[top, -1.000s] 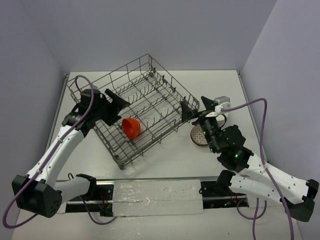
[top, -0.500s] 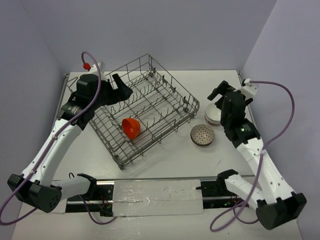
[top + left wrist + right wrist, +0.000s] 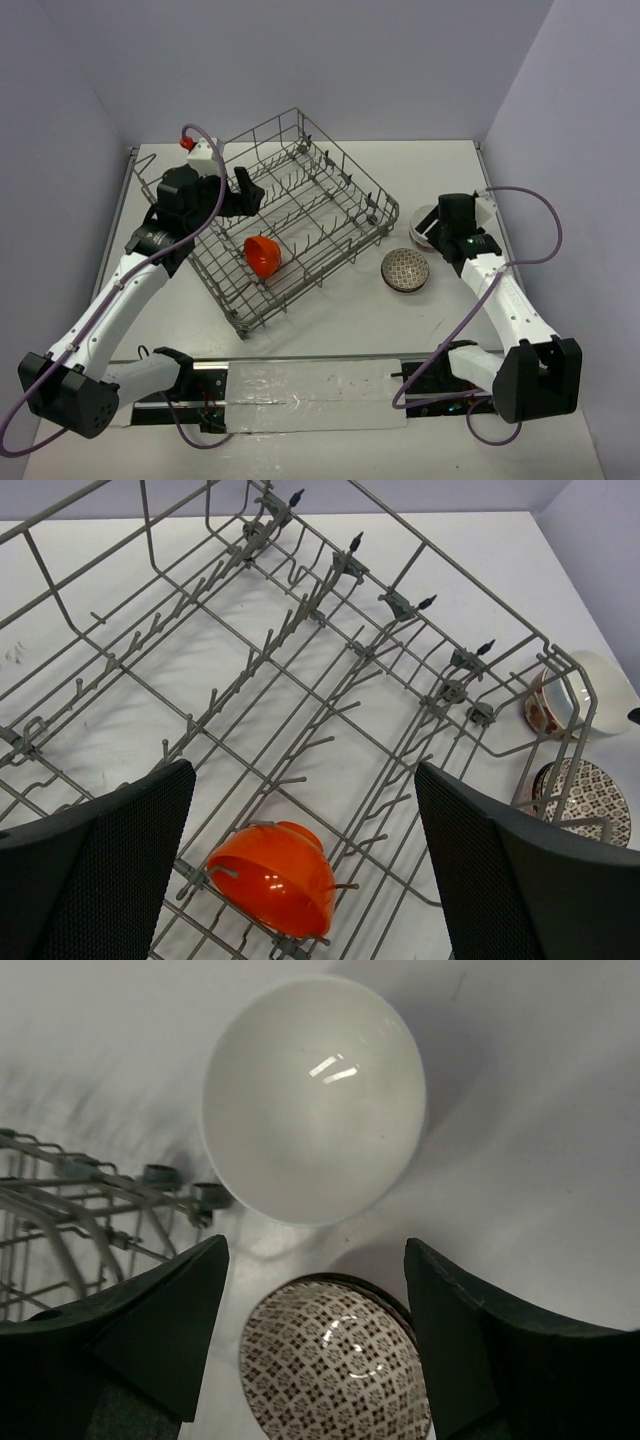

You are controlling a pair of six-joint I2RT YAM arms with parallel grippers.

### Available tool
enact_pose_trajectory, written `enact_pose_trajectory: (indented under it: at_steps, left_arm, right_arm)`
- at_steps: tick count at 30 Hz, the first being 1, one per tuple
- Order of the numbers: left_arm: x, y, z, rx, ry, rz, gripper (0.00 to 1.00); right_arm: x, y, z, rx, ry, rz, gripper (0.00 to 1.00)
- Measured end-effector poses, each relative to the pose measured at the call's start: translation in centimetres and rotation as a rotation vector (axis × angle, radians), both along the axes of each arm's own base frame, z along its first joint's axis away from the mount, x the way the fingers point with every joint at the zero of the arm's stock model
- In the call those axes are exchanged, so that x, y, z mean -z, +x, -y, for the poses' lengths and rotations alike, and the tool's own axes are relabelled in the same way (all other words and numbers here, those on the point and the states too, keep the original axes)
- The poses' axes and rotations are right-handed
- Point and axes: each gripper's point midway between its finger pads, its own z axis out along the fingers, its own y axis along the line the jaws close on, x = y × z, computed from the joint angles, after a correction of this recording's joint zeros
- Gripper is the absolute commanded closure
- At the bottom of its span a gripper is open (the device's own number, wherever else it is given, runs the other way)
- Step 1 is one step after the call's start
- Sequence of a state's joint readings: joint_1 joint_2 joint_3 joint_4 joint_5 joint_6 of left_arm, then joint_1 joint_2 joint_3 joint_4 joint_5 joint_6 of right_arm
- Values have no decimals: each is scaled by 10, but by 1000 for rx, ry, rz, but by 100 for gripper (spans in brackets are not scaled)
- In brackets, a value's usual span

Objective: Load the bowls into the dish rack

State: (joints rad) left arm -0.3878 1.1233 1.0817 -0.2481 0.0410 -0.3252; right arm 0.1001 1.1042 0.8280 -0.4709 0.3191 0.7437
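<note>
Right hand (image 3: 315,1260) wide, empty, hovered above white bowl (image 3: 315,1100); patterned bowl (image 3: 335,1360) just beside. Left hand (image 3: 310,830) wide, farther, over dish rack (image 3: 388,207).

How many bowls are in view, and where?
3. The orange bowl lies in the dish rack; the patterned bowl and the white bowl sit on the table right of it. None seems hidden.

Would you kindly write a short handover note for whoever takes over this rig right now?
Left claw: open, empty, over the dish rack.
Right claw: open, empty, above the two bowls outside the rack.
Orange bowl: in the rack, tipped on its side among the tines.
Patterned bowl and white bowl: on the table, right of the rack, close together.
Done: one bowl loaded.
Left: the patterned and white bowls.
</note>
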Motion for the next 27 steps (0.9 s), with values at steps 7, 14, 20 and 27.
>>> enact_pose_trajectory:
  at_steps: [7, 14, 20, 27]
  left_arm:
    - [18, -3, 1, 23, 23, 4, 3]
    - [16, -2, 4, 43, 19, 21, 3]
    - [13, -2, 6, 54, 18, 34, 3]
    - [13, -4, 10, 80, 12, 31, 4]
  right_arm:
    - [53, -30, -10, -48, 7, -162, 37]
    - [74, -44, -18, -83, 6, -238, 52]
    - [75, -46, -18, -88, -5, -246, 71]
    - [73, -46, -20, -95, -39, -236, 96]
